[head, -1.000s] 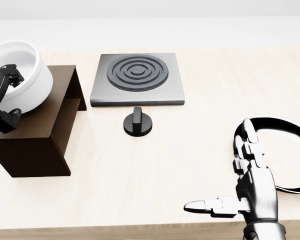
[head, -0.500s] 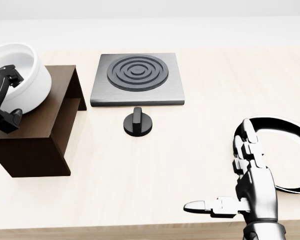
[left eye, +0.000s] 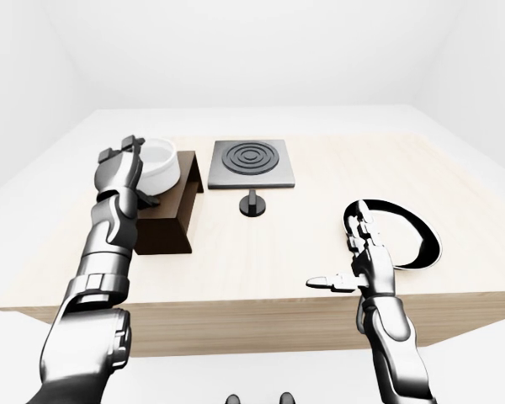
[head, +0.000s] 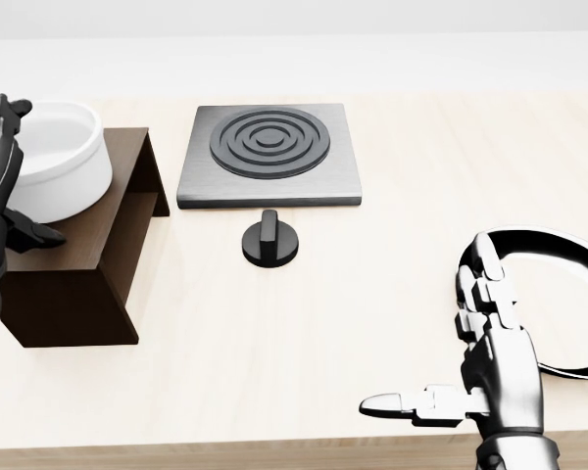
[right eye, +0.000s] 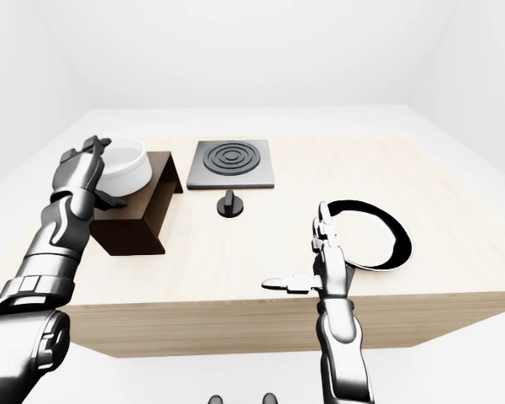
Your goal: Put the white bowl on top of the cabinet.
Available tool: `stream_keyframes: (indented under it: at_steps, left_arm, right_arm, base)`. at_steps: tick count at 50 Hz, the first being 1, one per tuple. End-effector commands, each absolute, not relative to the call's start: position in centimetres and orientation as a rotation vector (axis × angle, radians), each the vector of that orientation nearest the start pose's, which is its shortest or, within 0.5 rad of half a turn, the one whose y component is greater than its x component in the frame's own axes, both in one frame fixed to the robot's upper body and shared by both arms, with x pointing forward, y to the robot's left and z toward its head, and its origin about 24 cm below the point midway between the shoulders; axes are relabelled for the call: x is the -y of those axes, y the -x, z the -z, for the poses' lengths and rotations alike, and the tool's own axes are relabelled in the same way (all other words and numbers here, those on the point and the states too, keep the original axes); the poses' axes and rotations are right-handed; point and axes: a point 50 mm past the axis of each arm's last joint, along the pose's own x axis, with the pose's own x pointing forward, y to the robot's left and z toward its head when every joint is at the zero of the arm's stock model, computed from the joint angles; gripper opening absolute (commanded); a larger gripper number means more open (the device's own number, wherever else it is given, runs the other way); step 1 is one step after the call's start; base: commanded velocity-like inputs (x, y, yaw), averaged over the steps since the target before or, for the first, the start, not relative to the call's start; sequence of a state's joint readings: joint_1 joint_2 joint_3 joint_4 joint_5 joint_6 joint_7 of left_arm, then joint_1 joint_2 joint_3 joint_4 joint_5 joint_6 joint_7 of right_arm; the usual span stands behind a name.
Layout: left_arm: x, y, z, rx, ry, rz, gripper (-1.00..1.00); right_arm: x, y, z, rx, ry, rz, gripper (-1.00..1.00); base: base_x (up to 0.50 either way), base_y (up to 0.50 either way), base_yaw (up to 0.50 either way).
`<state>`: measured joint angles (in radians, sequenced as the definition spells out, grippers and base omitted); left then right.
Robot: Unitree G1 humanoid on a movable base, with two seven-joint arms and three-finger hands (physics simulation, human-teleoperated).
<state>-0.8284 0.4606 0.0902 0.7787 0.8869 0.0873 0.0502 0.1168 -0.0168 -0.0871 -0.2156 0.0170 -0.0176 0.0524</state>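
A: Where's the white bowl (head: 67,168)?
B: On the cabinet (head: 88,255), near the bench (head: 274,333) left edge.
A: Left hand (left eye: 122,172)?
B: Raised just beside the bowl's left side, fingers spread, not gripping.
A: Right hand (head: 480,372)?
B: Open, fingers up, thumb pointing left, near the bench's bottom edge by the black ring (head: 559,294).

On the tabletop (head: 323,323), the bowl (head: 64,171) sits on the cabinet (head: 93,245) at left; burner (head: 269,152) centre, knob (head: 269,240) below it, ring (head: 559,294) at right.
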Motion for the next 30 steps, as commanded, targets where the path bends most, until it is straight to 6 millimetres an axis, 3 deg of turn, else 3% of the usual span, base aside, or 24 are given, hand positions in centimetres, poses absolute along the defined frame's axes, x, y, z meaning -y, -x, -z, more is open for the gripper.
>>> stream_keyframes:
  at_steps: [1,30]
  left_arm:
    - [-25.86,-38.44,-16.25,-0.026,-1.24,-0.335,1.0]
    - [-25.34,-37.72,-16.18,0.002,-1.259,-0.309,1.0]
  right_arm:
    - [17.72,-22.91,-6.68,0.121,0.023,0.06,1.0]
    - [17.71,-22.94,-6.66,0.12,0.024,0.06,1.0]
  base:
    - [0.0,0.0,0.0]
    - [0.0,0.0,0.0]
